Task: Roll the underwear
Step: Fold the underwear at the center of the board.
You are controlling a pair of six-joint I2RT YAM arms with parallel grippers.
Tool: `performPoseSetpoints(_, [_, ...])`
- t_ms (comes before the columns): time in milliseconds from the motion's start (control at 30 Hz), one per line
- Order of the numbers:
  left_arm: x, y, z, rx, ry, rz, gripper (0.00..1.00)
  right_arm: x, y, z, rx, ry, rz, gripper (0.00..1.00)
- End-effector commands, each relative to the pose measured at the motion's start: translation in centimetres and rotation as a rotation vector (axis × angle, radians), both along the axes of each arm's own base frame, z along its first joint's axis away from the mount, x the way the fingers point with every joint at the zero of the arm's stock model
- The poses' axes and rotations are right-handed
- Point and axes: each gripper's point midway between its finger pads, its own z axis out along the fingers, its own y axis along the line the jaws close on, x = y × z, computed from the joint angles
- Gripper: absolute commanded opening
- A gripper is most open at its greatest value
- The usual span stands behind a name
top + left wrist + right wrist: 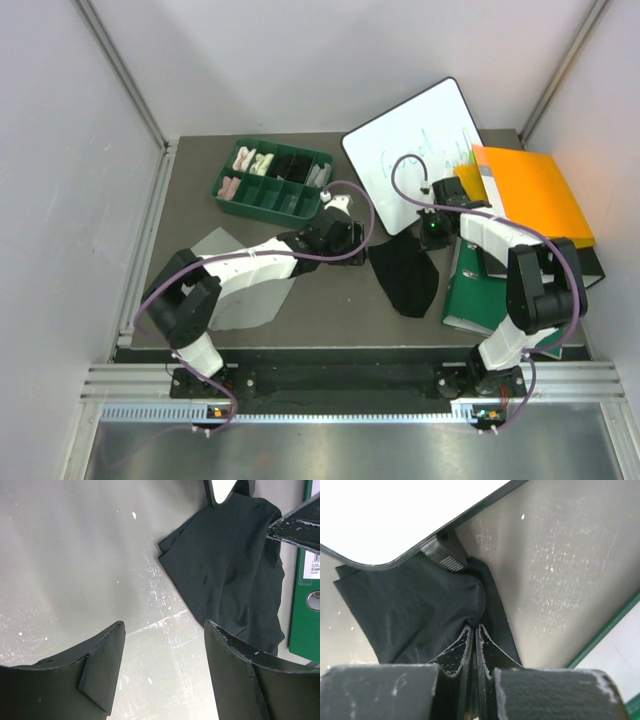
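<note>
Pinching the upper edge of the black underwear [415,610], the right hand [474,628] is clenched tight, its two fingers pressed together with a small ridge of cloth drawn up between them. That hold looks meant to anchor or lift one end so the garment can be straightened before any rolling starts; it lies rumpled and unrolled on the worktop [200,210], right of centre in the overhead view. Its upper edge sits at the rim of the whiteboard [395,515]; whether the cloth runs under the board I cannot tell. A green binder [480,300] lies just beside the garment, toward the right of the frame.

The left hand [164,630] is released, with its fingers set wide apart, nothing between them and only bare worktop beneath. It hangs just left of the black cloth, which fills the upper right of its wrist view, and touches nothing. I judge it is placed there to take the near edge next.

The light grey underwear [245,305] lies flat at lower left of the overhead view, partly under the left arm, not yet rolled.
</note>
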Motion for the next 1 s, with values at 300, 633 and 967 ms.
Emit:
performPoseSetpoints(300, [2.9,-2.7,-1.5,-0.058,-0.003,-0.026,0.63,1.1,-1.2,0.3,-0.053,-0.014,-0.02,0.0])
performPoseSetpoints(633, [4.7,-4.4,-3.8,-0.073,0.008,-0.01,0.58,1.0,-1.0,0.2,-0.046,-0.014,-0.016,0.0])
performPoseSetpoints(967, [4.5,-4.8,-6.3,-0.053,0.053,-0.012,0.52,1.1,-0.8,0.4,-0.034,-0.02,-0.013,0.0])
